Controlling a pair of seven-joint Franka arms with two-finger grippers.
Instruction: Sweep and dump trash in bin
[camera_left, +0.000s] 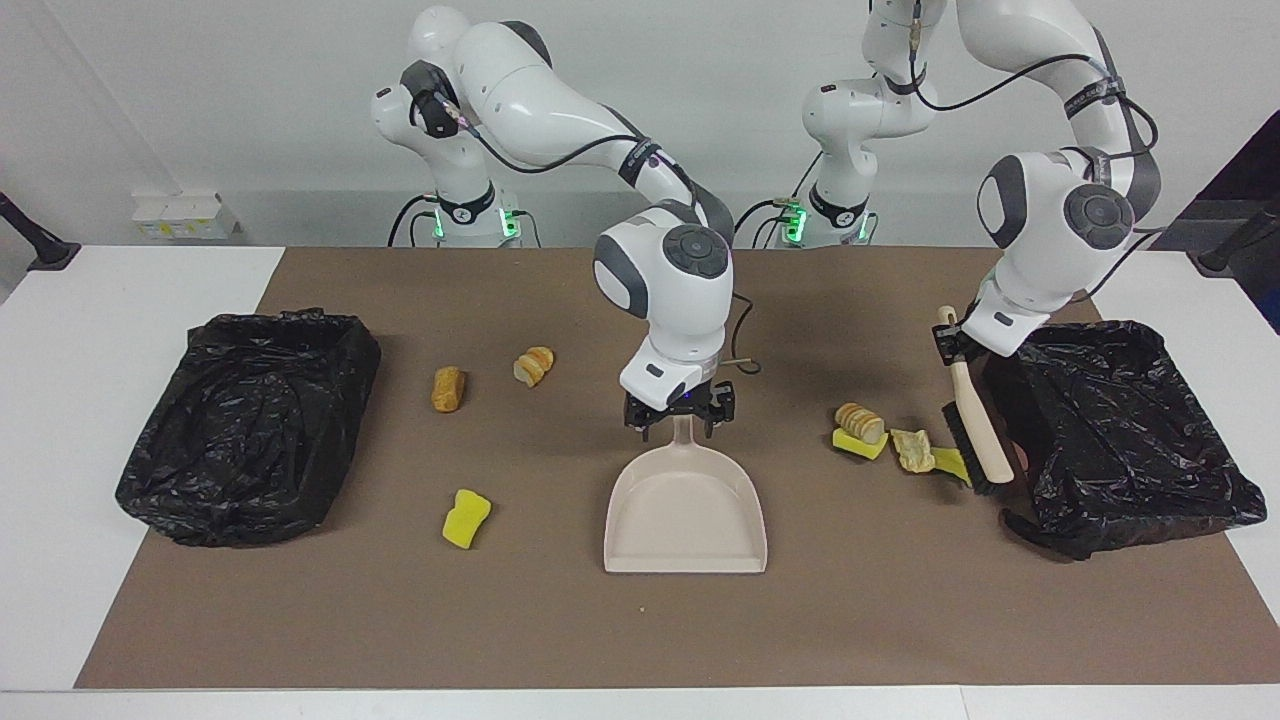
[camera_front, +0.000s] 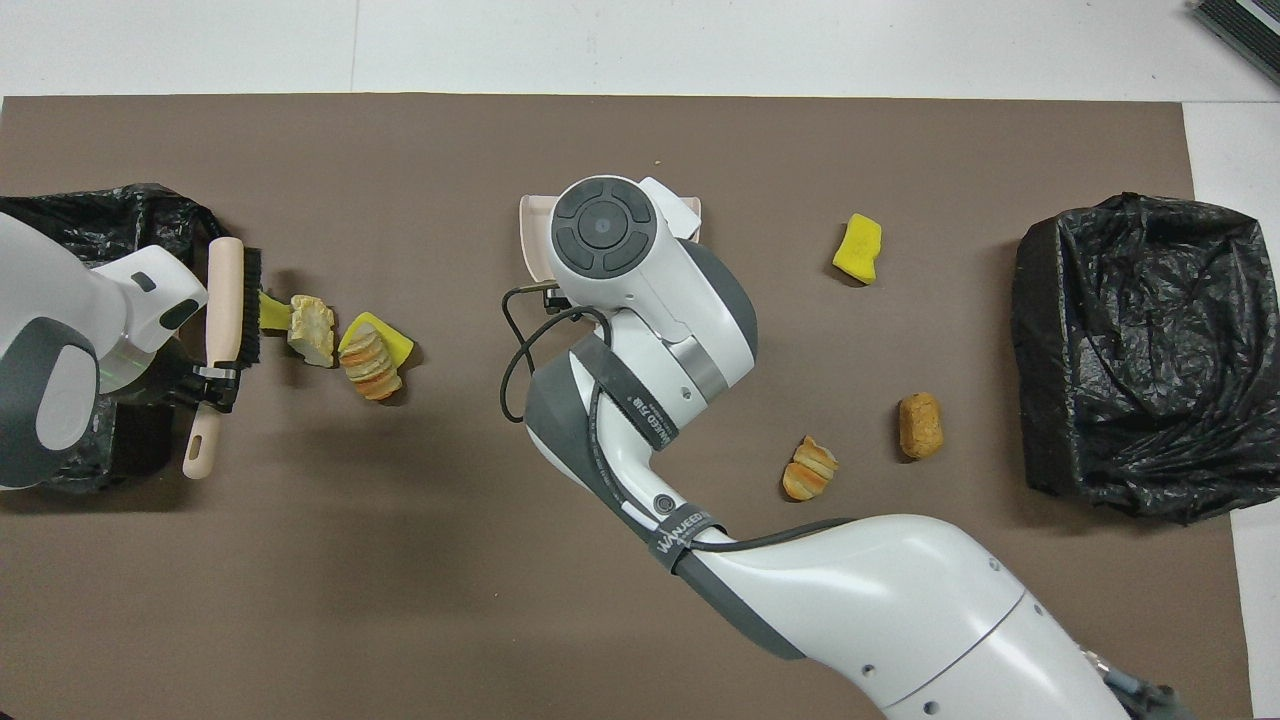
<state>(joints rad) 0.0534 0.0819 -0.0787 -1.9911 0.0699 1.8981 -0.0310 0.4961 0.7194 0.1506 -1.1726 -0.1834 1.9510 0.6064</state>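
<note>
From my seat the job has barely begun: none of the trash is in the dustpan (camera_left: 685, 510) or in either black-lined bin, so all the sweeping and dumping is left. My left end effector (camera_left: 958, 338), at the right of the facing view, is pinched tight on the brush (camera_left: 975, 425) handle, bristles down beside the cluster at centre right. My right end effector (camera_left: 680, 418) is at the dustpan handle in mid-frame, its open fingers still above it; they have not pinched it yet.

The trash sits in two groups on the brown mat. Centre right: a ridged tan roll (camera_left: 860, 422) on a yellow wedge (camera_left: 858, 443), a crumpled beige scrap (camera_left: 912, 449), and another yellow wedge (camera_left: 950, 463) (partly hidden by the brush). Centre left: a tan roll (camera_left: 448, 389), a sliced roll (camera_left: 533, 365), and a yellow sponge (camera_left: 466, 517) lower down. The nearest bin (camera_left: 1130, 430) is at far right.
</note>
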